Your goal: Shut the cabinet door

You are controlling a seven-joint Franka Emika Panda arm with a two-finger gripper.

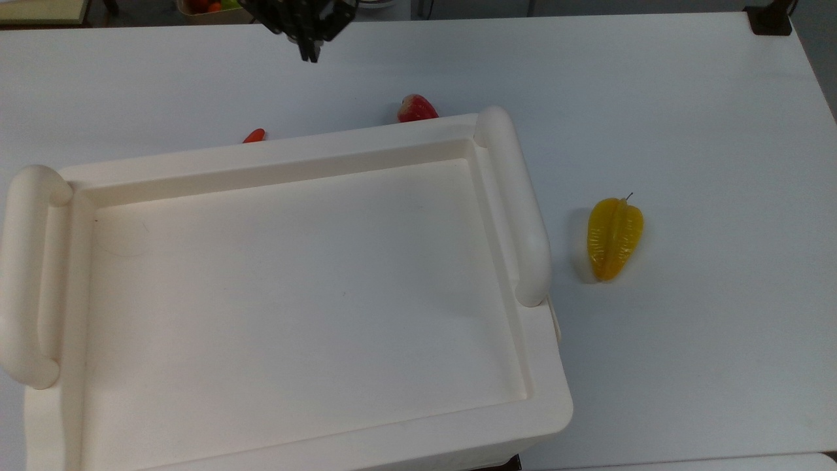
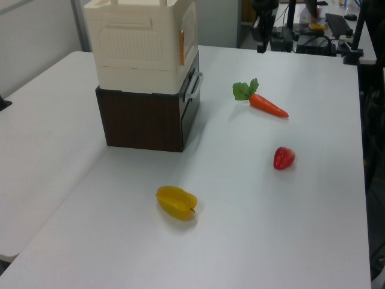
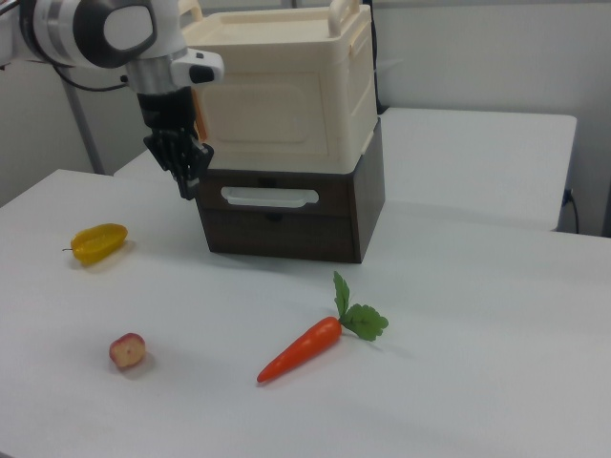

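Fingers pinched together on nothing, I judge the cabinet door light, stiff, slick: push flat, never grip.

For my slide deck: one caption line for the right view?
Pincer hangs beside the cabinet door, which sits flush; carrot lies on the table.

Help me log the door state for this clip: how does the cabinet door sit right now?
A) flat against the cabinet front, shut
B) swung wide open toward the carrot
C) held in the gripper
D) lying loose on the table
A: in the right view the cabinet door lies flush with the cabinet front, and the gripper hangs apart from it, beside the cabinet.
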